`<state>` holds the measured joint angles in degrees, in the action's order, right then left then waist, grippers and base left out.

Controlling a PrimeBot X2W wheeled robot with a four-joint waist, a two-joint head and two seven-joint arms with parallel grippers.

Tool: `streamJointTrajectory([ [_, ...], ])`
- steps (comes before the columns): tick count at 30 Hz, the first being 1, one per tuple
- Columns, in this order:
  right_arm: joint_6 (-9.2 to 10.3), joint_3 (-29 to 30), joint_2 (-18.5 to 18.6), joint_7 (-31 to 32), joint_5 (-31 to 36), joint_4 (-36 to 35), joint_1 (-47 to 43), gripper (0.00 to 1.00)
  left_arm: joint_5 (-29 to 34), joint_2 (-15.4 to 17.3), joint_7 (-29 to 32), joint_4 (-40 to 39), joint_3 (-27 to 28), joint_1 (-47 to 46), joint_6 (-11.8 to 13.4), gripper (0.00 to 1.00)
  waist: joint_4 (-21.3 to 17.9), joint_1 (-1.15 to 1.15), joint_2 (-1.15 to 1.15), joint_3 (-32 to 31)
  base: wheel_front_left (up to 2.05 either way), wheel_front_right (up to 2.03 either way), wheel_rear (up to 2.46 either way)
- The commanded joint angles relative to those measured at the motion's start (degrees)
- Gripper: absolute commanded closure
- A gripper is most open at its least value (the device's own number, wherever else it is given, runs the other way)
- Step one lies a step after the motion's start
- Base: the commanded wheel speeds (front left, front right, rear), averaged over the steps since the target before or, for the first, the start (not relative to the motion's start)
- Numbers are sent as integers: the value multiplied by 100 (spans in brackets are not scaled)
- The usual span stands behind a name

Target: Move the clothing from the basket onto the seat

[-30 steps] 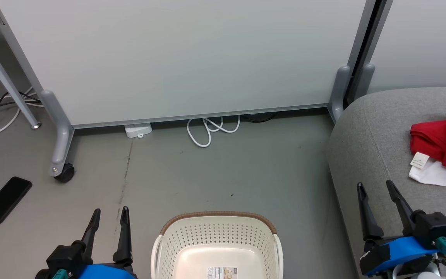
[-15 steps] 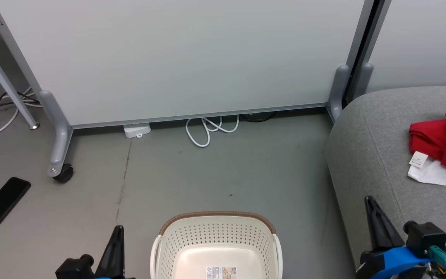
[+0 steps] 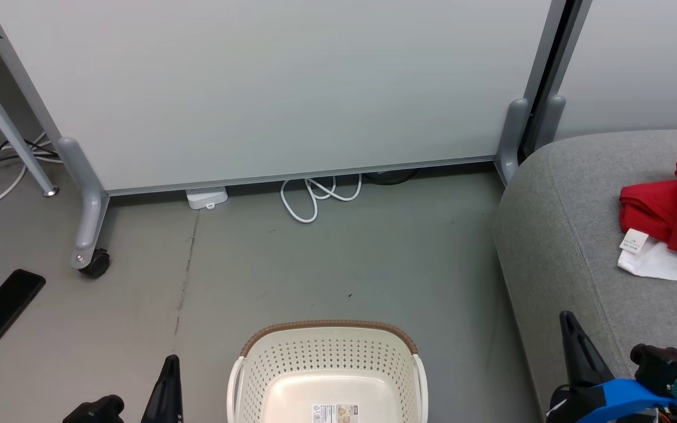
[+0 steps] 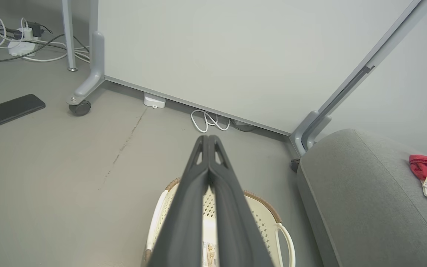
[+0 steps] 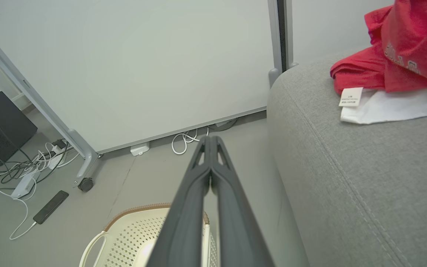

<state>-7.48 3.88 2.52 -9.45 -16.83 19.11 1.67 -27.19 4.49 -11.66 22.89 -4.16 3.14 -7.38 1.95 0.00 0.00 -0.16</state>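
Left gripper [image 4: 208, 138] and right gripper [image 5: 210, 138] have just shut their empty jaws. The cream perforated plastic basket [image 3: 328, 326] is bare and the red clothing [image 3: 662, 214] lies on the grey fabric seat [image 3: 556, 247], so the task is probably not finished.

Brightness: bright and even, soft white diffuse light; I can't place the source.
Shadows: faint and soft-edged. There is a thin dark band under the partition [image 3: 268, 88] and a weak one on the floor [image 3: 374, 264] beside the seat [image 3: 556, 235].
Glare: none harsh; pale sheen inside the basket [image 3: 327, 352].
Focus: my left gripper [image 4: 208, 137] and right gripper [image 5: 209, 138] go soft near the lens; far things are crisp.
Distortion: my wrist views tilt the partition's uprights outward at the edges.
Colour: clothing [image 3: 667, 217] is saturated red, its print too soft to read.
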Motion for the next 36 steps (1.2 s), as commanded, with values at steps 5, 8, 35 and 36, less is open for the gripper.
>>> streamJointTrajectory([
  [5,0,29,18,134,-673,-150,143,100,-574,0,149,-174,125,-244,-3,100,-9,0,0,2,0,0,0],
  [8,0,38,19,198,-980,-170,158,100,-839,-7,223,-208,167,-278,-4,100,-14,0,0,3,0,0,0],
  [35,-1,121,30,696,-3320,-306,285,100,-2860,-59,797,-461,497,-539,-8,100,-60,0,0,10,0,0,0],
  [36,-1,124,30,715,-3397,-309,291,100,-2925,-61,813,-468,507,-546,-8,100,-61,0,0,11,0,0,0],
])
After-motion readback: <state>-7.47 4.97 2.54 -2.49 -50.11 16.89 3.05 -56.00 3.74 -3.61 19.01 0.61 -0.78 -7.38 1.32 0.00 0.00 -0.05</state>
